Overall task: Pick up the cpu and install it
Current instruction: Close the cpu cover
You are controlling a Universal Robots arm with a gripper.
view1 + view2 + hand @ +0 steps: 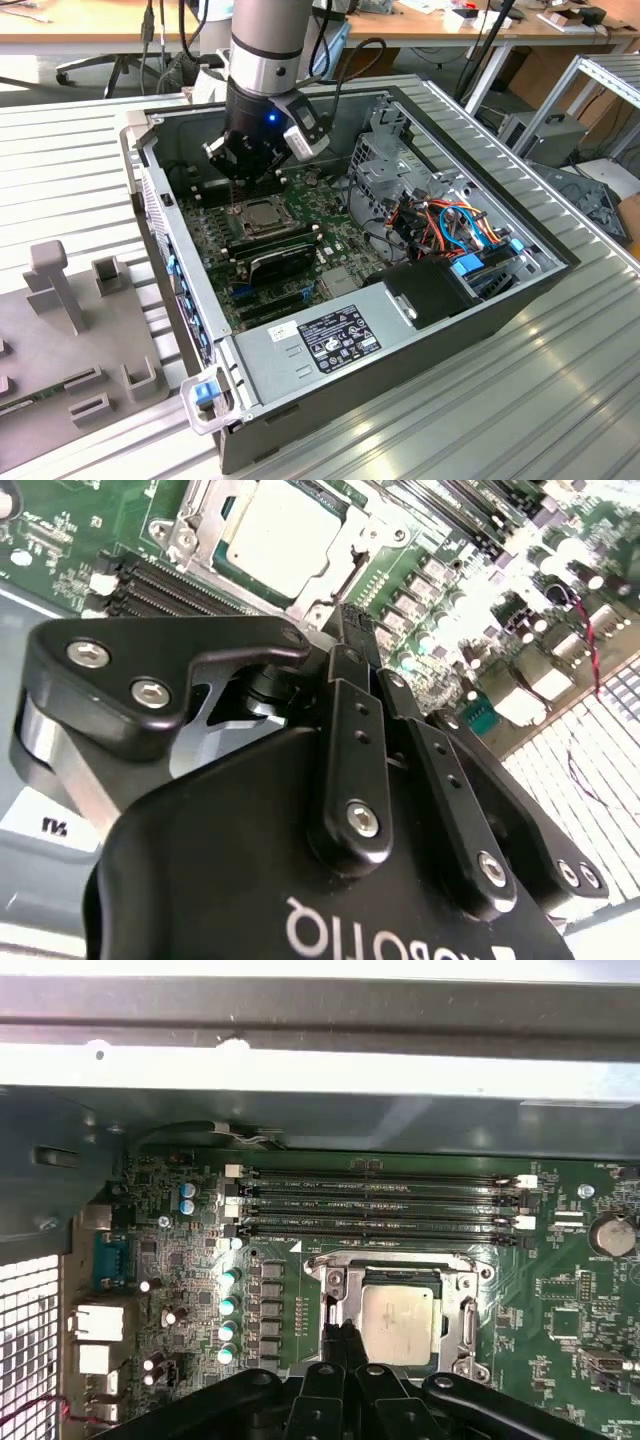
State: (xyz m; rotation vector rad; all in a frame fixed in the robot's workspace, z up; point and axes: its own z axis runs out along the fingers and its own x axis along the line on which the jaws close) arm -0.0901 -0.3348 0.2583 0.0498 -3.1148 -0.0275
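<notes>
Silver-beige cpu (262, 212) is sitting in the socket (466, 1312) on the green motherboard (560, 1300), left of centre in the exterior view, and my claw (342, 1334) is clenched empty just beside it

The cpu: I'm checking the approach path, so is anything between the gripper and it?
Nothing visible is. In the first wrist view the cpu lies bare-topped in the socket frame, and the gripper hangs just beside its edge.
</notes>
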